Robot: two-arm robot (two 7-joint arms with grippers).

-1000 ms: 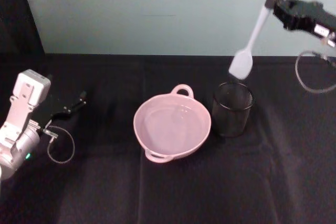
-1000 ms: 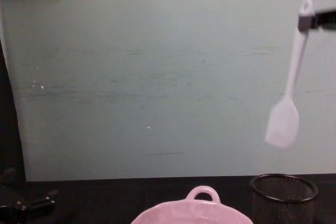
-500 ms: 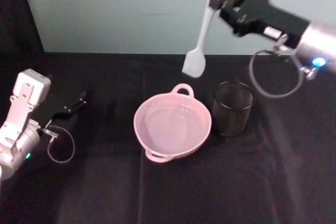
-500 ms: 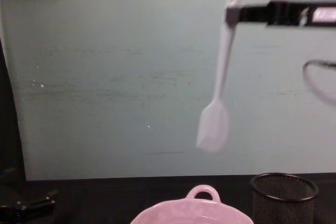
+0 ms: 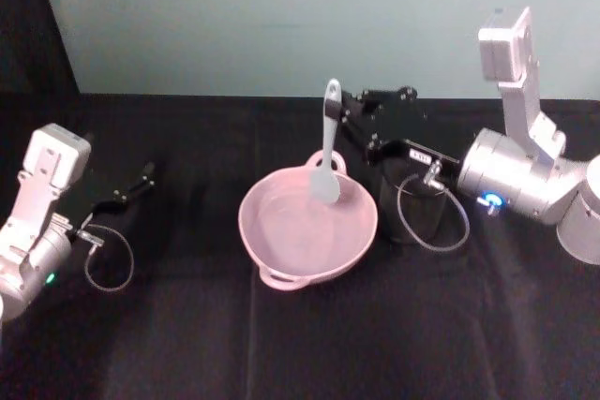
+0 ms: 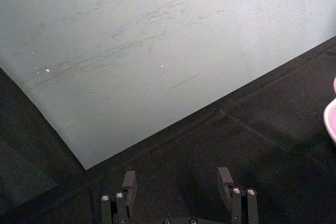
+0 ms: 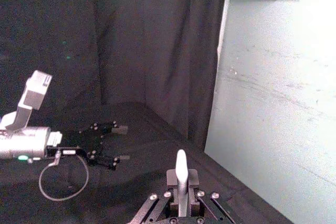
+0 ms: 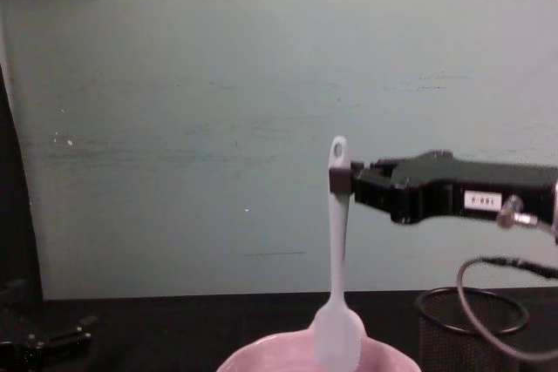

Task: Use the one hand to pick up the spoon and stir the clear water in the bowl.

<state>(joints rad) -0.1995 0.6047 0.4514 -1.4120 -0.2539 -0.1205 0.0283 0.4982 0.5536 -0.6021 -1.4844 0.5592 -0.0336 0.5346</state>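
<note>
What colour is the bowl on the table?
The bowl is pale pink; the head view shows it best.

Pale pink bowl (image 5: 249, 246), white spoon (image 5: 327, 149), black wire-mesh cup (image 8: 436, 337), black tablecloth (image 5: 375, 344), pale teal wall (image 5: 234, 25)

Soft, even light in the head view, brightest on the pale green wall (image 5: 281, 25) at the top. Very dark in the lower part, on the black cloth (image 5: 187, 334), with folds and shadows hardly to tell. Faint sheen on the water (image 5: 295, 231) in the pink bowl (image 5: 249, 236); white spoon (image 5: 328, 138) bright against the dark. Small blue glow (image 5: 487, 201) at right. Right wrist view dim over the dark curtain (image 7: 131, 35), bright on the wall.
</note>
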